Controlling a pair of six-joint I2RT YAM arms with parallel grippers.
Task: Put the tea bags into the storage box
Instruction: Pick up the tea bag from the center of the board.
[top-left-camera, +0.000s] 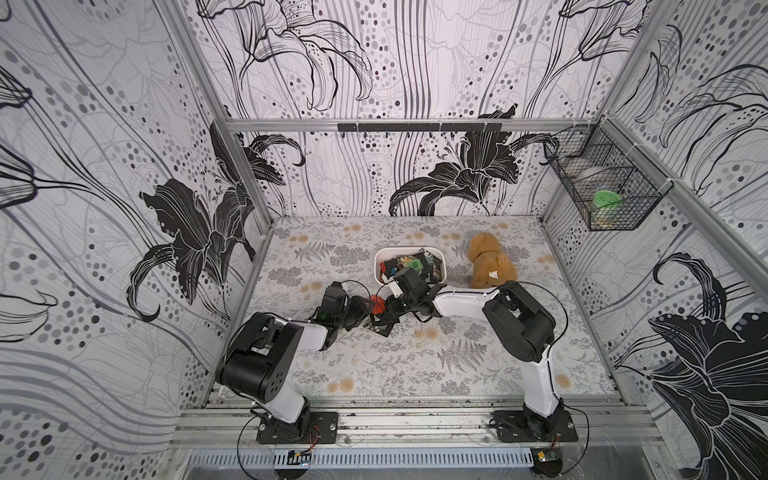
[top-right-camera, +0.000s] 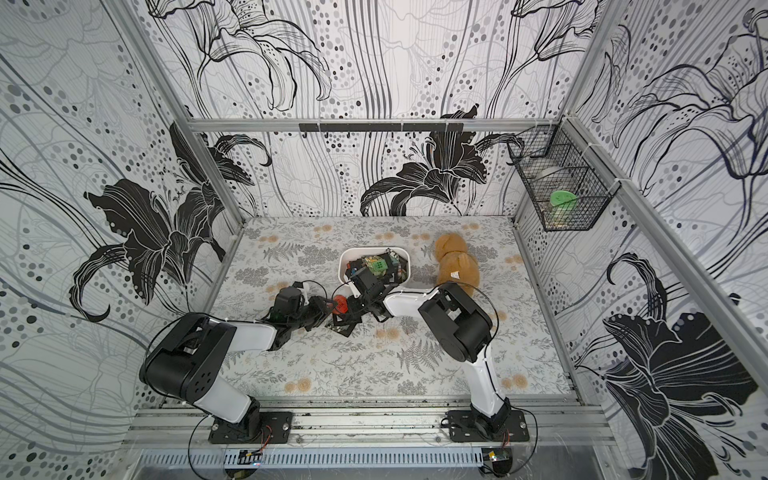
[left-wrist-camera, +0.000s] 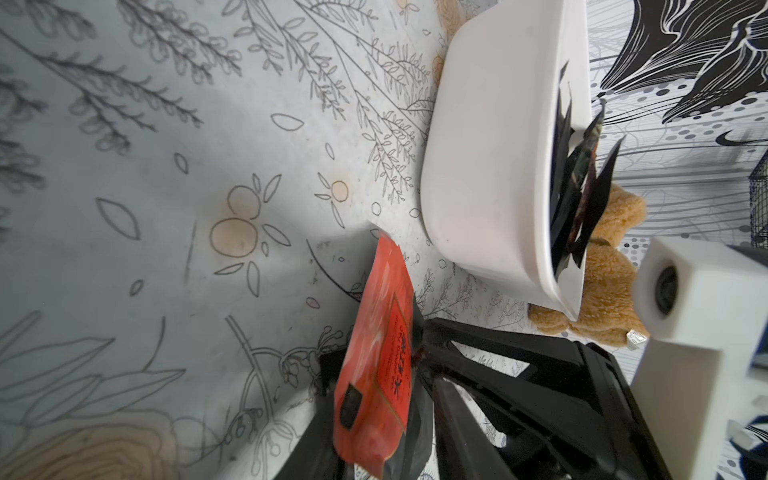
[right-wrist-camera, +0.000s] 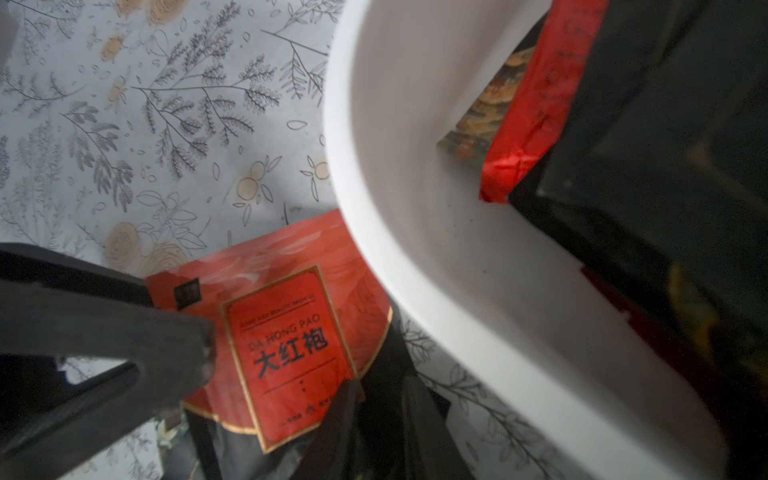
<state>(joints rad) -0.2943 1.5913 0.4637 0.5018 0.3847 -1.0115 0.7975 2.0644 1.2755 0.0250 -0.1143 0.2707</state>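
The white storage box (top-left-camera: 379, 266) (top-right-camera: 343, 266) stands mid-table with several tea bags (top-left-camera: 411, 264) piled in it; its wall (left-wrist-camera: 490, 145) (right-wrist-camera: 415, 166) shows in both wrist views. Just in front of its near left corner a red tea bag (top-left-camera: 377, 304) (left-wrist-camera: 378, 353) (right-wrist-camera: 291, 340) hangs above the cloth. My right gripper (top-left-camera: 386, 313) (right-wrist-camera: 374, 399) is shut on its black lower part. My left gripper (top-left-camera: 368, 309) (left-wrist-camera: 382, 374) has a finger close on each side of the same sachet, with a thin gap at one side.
A tan plush toy (top-left-camera: 490, 262) lies right of the box. A black wire basket (top-left-camera: 602, 187) hangs on the right wall. Both arms meet near the box's near left corner; patterned cloth stretches to the left and toward the front rail.
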